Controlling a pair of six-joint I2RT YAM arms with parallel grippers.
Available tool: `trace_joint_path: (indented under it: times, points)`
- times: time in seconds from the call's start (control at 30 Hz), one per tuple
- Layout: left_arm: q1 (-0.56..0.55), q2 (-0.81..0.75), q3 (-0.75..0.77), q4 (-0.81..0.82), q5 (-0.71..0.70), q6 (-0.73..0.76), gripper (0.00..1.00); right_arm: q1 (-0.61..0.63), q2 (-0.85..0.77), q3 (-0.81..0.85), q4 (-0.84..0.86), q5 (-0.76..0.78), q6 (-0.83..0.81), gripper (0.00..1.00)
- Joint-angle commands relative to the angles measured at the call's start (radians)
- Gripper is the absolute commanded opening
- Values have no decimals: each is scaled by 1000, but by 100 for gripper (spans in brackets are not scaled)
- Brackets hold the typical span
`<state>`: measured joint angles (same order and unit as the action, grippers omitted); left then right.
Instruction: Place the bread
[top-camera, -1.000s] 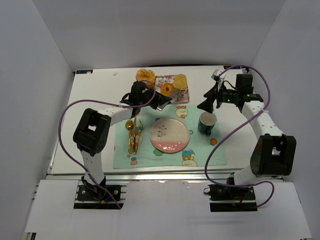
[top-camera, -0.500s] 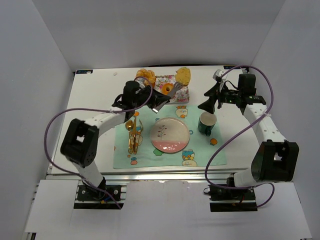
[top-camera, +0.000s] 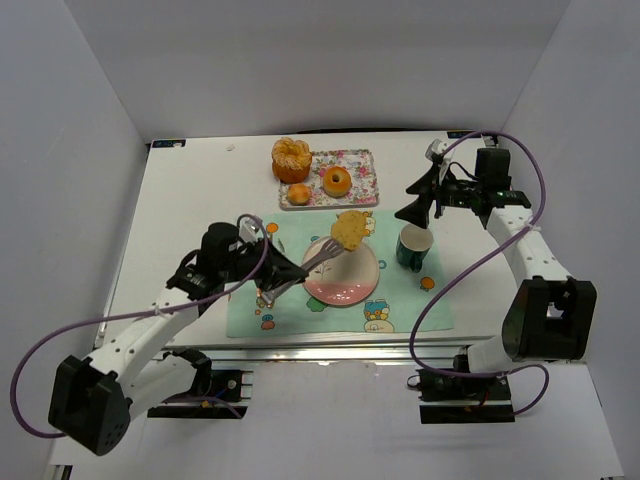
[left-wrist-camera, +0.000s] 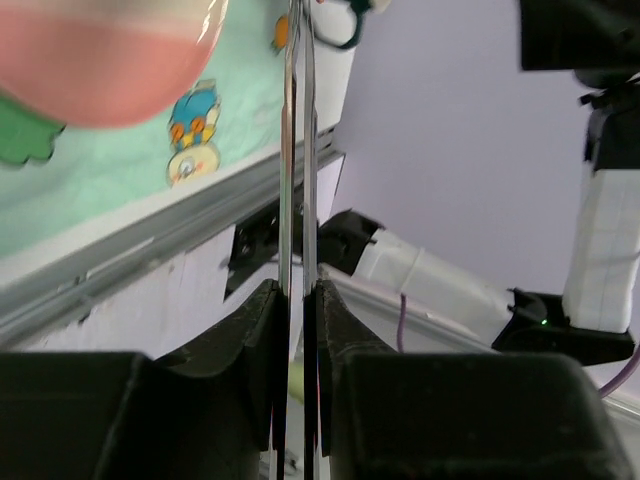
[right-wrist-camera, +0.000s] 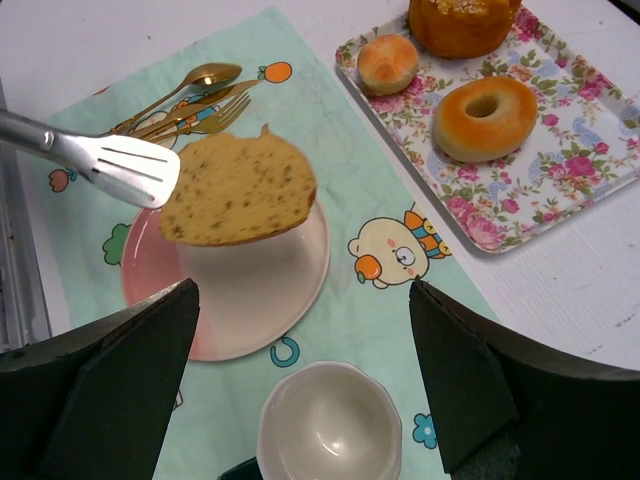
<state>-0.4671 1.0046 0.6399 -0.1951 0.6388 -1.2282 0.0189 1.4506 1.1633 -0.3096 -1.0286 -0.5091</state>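
Note:
A slice of yellow speckled bread (top-camera: 349, 229) (right-wrist-camera: 238, 188) hangs just above the far edge of the pink-and-white plate (top-camera: 340, 280) (right-wrist-camera: 250, 300), pinched in the tips of metal tongs (top-camera: 318, 258) (right-wrist-camera: 100, 160). My left gripper (top-camera: 272, 284) (left-wrist-camera: 297, 300) is shut on the tongs' two handle arms, near the plate's left side. My right gripper (top-camera: 412, 208) (right-wrist-camera: 300, 290) hovers open and empty beyond the green cup (top-camera: 414, 247), looking down on plate and bread.
A floral tray (top-camera: 360, 165) (right-wrist-camera: 590, 160) at the back holds a donut (top-camera: 337, 181) (right-wrist-camera: 485, 117), a small bun (top-camera: 299, 192) (right-wrist-camera: 388, 63) and a large bun (top-camera: 291, 158). Gold cutlery (right-wrist-camera: 185, 95) lies left of the plate on the mint placemat (top-camera: 400, 300).
My left arm has swung back from the tray toward the near side, carrying the bread in the tongs from over the tray to above the plate. The right arm has barely moved.

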Motion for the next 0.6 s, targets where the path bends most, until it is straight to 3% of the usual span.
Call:
trace_joint_path:
  times: [0.0, 0.17, 0.33, 0.57]
  points:
    - [-4, -57, -60, -38, 38, -16, 1, -5, 11, 49, -2, -47, 9, 89]
    - [-5, -21, -71, -58, 36, 29, 6, -5, 10, 53, -3, -50, 15, 89]
    - [-15, 58, -51, -47, 32, 75, 17, -4, -1, 44, -6, -41, 14, 89]
    - [-16, 80, -23, -113, 33, 131, 45, -5, -15, 22, -3, -30, 11, 89]
